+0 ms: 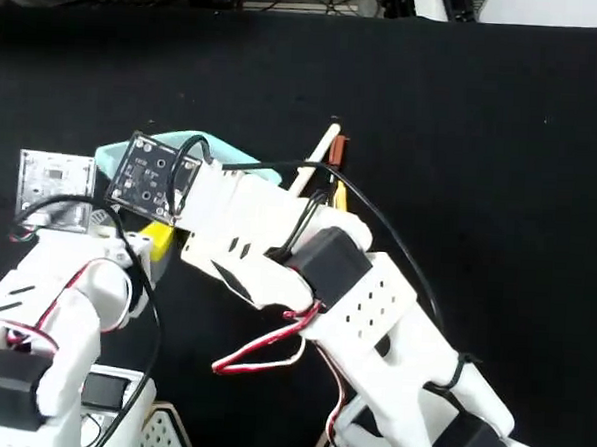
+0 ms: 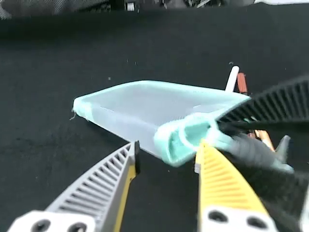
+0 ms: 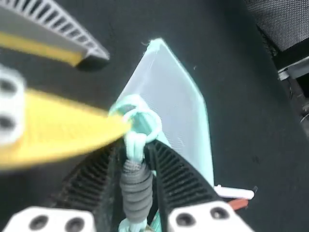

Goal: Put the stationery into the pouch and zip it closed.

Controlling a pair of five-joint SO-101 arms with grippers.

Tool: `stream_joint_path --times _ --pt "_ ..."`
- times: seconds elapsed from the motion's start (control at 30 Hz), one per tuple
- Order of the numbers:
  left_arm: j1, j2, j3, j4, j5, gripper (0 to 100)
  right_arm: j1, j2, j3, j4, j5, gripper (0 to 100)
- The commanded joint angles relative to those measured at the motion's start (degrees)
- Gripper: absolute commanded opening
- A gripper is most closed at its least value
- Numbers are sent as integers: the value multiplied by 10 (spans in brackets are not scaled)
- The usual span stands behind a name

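Note:
A teal translucent pouch (image 1: 204, 144) (image 2: 145, 108) (image 3: 169, 92) is held up by its near end over the black table. My right gripper (image 3: 135, 147) is shut on the teal zip pull loop (image 3: 140, 123) at the pouch's near end, and its black fingers (image 2: 263, 104) come in from the side. My left gripper (image 2: 167, 147) is open, with one yellow finger (image 2: 217, 174) and one grey-and-yellow finger (image 2: 116, 171) on either side of that same end. A white pen (image 1: 317, 156) (image 2: 232, 77), a brown stick (image 1: 341, 148) (image 2: 241, 83) and an orange piece (image 1: 338, 196) lie beside the pouch, partly under the right arm.
A square camera board (image 1: 55, 186) sits left of the pouch on the left arm's wrist. Red and white wires (image 1: 262, 352) loop off the right arm (image 1: 393, 329), which crosses the middle of the table. Bare black cloth (image 1: 483, 143) stretches to the right and far side.

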Motion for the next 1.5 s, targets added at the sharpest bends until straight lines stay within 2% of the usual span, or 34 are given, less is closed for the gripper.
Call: stream_joint_path --times 0.0,0.27,0.37,0.6,0.83,1.37,1.47 --pt "-36 4 7 -19 2 214 -11 -5 -60 28 4 12" --pt "-46 0 9 -9 2 213 -11 -5 -94 54 5 12" --pt "-45 0 -26 17 2 213 -11 -4 -112 62 5 12" --pt "-42 0 -117 65 4 213 -35 0 -217 149 25 12" --pt "-42 0 -184 124 4 213 -39 15 -211 157 23 12" --pt "-41 1 -108 126 6 213 -39 38 -211 157 23 12" --pt "-41 1 -110 126 36 213 -39 38 -211 156 24 12"
